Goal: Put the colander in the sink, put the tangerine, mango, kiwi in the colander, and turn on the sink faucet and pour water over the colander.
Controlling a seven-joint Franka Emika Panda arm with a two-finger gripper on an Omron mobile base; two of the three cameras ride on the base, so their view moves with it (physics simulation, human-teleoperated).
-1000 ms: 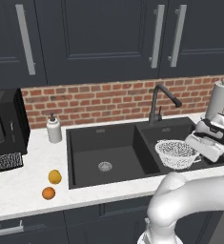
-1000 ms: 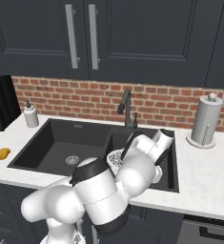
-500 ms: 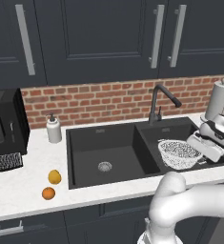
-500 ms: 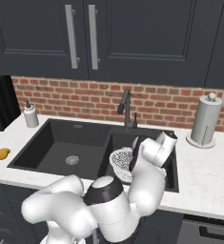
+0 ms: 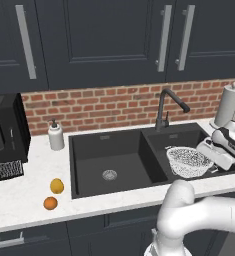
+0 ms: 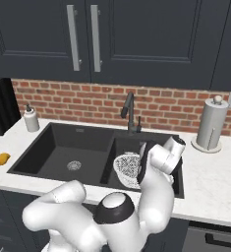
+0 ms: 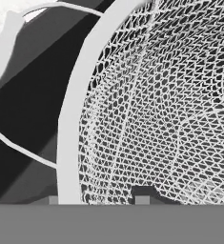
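Observation:
The white mesh colander (image 5: 189, 161) sits tilted in the right basin of the black sink (image 5: 89, 150). My gripper (image 5: 207, 154) is at the colander's right rim. In the hand view the colander's rim (image 7: 68, 138) runs between my two fingertips, and the jaws stand wider than the rim. From the right base view the colander (image 6: 128, 167) is just left of my gripper (image 6: 140, 170). The tangerine (image 5: 50, 203) and the mango (image 5: 57, 186) lie on the counter left of the sink. The kiwi is just in view on the right counter. No water comes from the sink faucet (image 5: 165, 107).
A soap bottle (image 5: 56, 136) and a black microwave (image 5: 4, 135) stand on the left counter. A paper towel roll (image 5: 226, 104) stands at the back right. The left basin has a round silver drain (image 5: 109, 174). My arm's white bulk fills the front.
The colander has sunk a little deeper into the right basin with my hand. The jaws have parted from a closed grip on its rim.

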